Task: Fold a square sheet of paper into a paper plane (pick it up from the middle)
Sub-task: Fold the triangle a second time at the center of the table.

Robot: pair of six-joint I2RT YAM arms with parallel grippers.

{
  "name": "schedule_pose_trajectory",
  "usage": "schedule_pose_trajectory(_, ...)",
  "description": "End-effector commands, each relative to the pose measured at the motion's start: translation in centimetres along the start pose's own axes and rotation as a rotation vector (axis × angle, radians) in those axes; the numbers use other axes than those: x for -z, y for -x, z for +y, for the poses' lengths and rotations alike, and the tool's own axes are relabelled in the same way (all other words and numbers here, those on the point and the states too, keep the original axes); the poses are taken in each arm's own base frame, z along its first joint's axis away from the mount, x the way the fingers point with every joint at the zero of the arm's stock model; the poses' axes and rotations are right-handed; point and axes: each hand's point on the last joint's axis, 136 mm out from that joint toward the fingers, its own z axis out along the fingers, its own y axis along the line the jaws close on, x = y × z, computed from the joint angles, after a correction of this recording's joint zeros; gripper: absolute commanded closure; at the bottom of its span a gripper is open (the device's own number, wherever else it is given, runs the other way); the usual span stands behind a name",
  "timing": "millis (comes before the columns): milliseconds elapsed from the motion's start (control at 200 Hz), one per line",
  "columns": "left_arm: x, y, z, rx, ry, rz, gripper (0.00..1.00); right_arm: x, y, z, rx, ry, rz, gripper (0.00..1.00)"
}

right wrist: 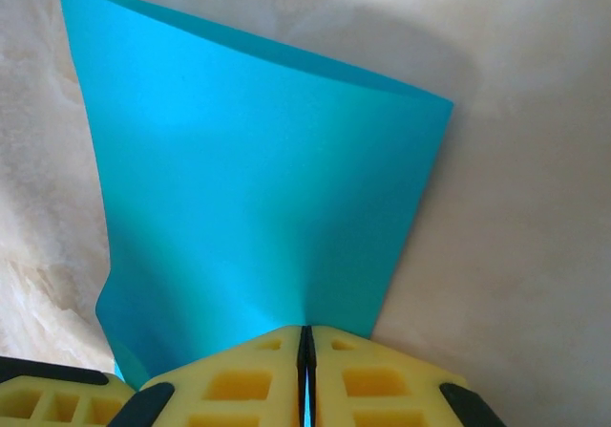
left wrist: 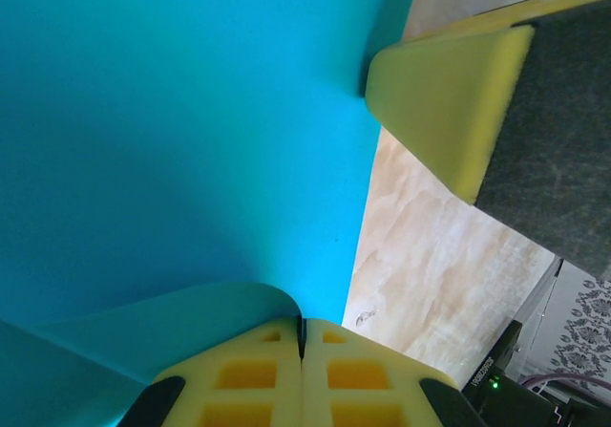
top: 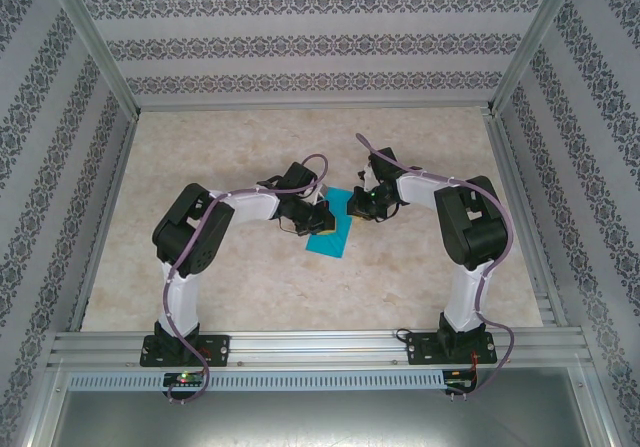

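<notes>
The square sheet of paper [top: 330,239] is turquoise-blue and sits at the table's middle between both arms. In the right wrist view the sheet [right wrist: 258,188] is doubled over, with two layers offset along its far edge. My right gripper [right wrist: 305,336] is slightly open at its near edge, and a blue sliver shows between the pads. From the top it [top: 359,207] is at the sheet's right corner. My left gripper [left wrist: 303,336] is shut on a curled-up flap of the sheet [left wrist: 172,140]. From above it [top: 317,217] is at the sheet's left side. The right gripper's yellow finger [left wrist: 444,97] is close by.
The marbled beige table [top: 240,147] stretches out around the paper. Patterned walls and metal posts [top: 95,47] enclose it on three sides. An aluminium rail [top: 320,345] with both arm bases runs along the near edge.
</notes>
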Motion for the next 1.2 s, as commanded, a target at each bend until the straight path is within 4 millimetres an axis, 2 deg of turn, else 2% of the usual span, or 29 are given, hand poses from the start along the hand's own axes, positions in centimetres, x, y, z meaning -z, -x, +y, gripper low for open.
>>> schedule_pose_trajectory(0, -0.7, -0.4, -0.4, -0.017, -0.002, 0.034, 0.93, -0.6, -0.2, 0.2, 0.030, -0.006, 0.018, 0.89)
schedule_pose_trajectory(440, -1.3, -0.2, -0.3, -0.021, 0.011, 0.045, 0.93, -0.8, -0.5, 0.2, 0.049, -0.016, 0.029, 0.90)
schedule_pose_trajectory(869, -0.8, -0.5, 1.3, -0.036, 0.108, 0.041, 0.93, -0.5, -0.5, -0.1, 0.060, -0.033, 0.030, 0.90)
schedule_pose_trajectory(1194, -1.2, 0.0, 0.8, -0.035, 0.080, 0.037, 0.93, -0.5, -0.6, 0.1, 0.063, -0.026, 0.032, 0.90)
